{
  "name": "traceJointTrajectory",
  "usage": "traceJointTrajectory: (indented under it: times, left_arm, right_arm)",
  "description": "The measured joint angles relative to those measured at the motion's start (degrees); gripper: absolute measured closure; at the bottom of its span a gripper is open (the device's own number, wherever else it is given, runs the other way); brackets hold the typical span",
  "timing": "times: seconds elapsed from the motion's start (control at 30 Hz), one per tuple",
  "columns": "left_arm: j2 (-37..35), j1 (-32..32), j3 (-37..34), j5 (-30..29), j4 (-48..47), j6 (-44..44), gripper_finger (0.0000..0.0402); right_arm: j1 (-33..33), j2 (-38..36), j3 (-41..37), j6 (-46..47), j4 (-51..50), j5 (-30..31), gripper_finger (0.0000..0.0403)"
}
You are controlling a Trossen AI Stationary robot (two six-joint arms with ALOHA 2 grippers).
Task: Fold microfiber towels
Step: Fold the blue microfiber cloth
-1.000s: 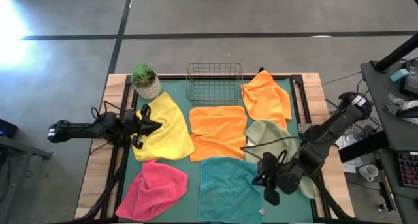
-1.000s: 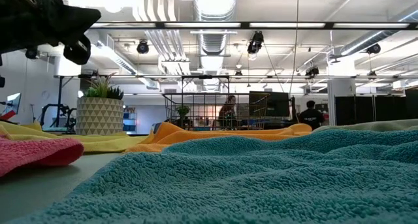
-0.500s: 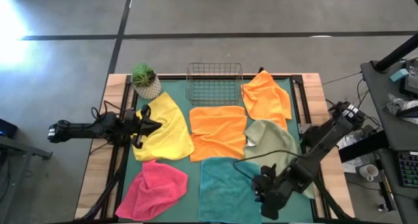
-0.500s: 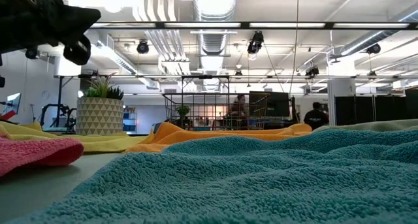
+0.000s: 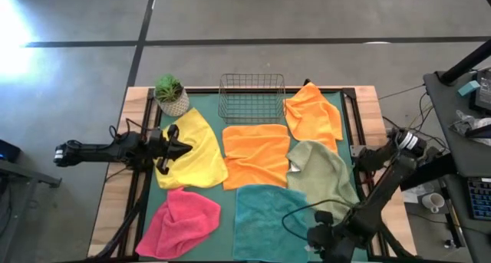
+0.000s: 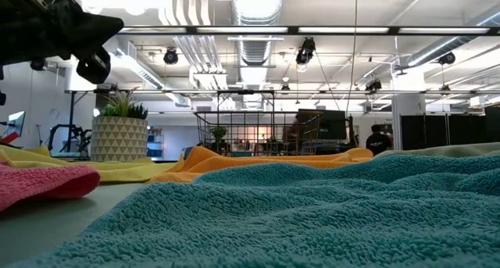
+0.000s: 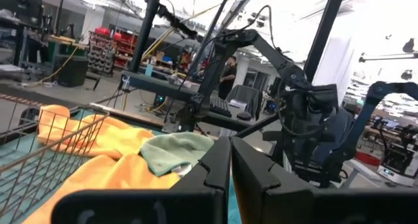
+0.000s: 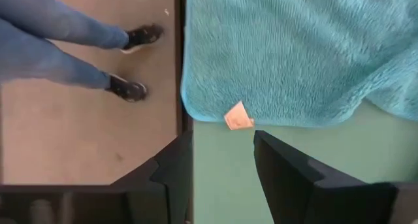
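The right claw hangs agape above the fluffy teal towel's tagged corner; left claw closed.

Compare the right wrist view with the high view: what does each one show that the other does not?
Only the right wrist view shows a person's legs beside the table and the right gripper open. Only the high view shows the yellow towel, pink towel, wire basket and left gripper. Both show the teal towel and the green mat.

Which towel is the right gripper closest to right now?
The teal towel: the right gripper, open, hovers at its tagged corner by the table's front edge.
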Motion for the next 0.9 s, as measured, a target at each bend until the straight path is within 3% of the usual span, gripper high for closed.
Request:
traceJointTrajectory:
  times: [0.57,0.9]
  left_arm:
    - [12.07,-0.02,3.79,-0.04,-0.12,0.05,0.0402]
    - [17.94,-0.02,8.75,0.45,-0.03,1.14,0.0402]
  right_arm:
    - [0.29,10.48,1.25,-6.71,11.65,0.01,0.025]
    - [0.29,14.46,1.16,-6.6,12.65,0.0,0.0264]
